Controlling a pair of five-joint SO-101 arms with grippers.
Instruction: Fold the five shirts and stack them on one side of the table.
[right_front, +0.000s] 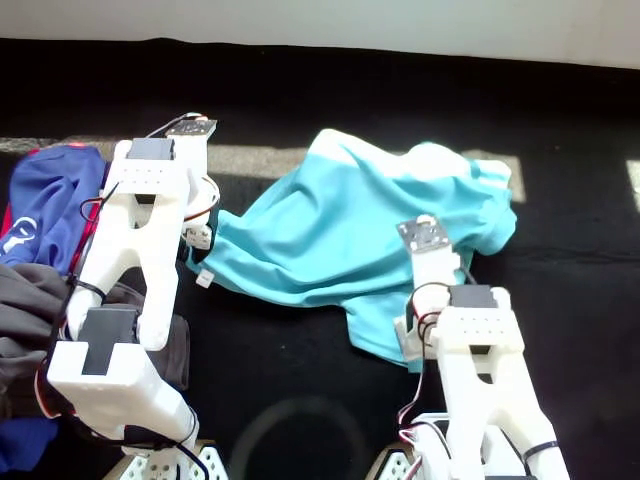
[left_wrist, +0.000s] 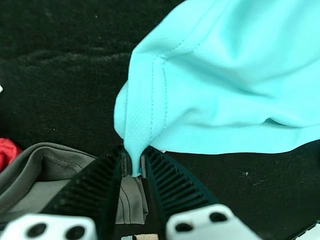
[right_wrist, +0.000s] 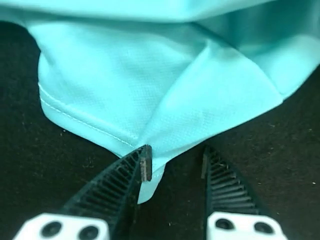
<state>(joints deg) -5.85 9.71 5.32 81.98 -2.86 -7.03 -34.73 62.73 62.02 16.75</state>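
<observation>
Teal shirt (left_wrist: 225, 75) corner is pinched tight in left claw (left_wrist: 132, 162) (rest spreads out ahead of it); right claw (right_wrist: 175, 162) gapes, hem lying between its jaws, black table (right_wrist: 280, 150) beneath.

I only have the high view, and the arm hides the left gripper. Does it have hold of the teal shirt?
Observer: Yes. In the left wrist view the left gripper is shut on a pinch of the teal shirt at its edge.
Operator: And the right one, is it clamped too?
Observer: No. The right gripper is open. A corner of the shirt touches one of its fingers but is not pinched.
</observation>
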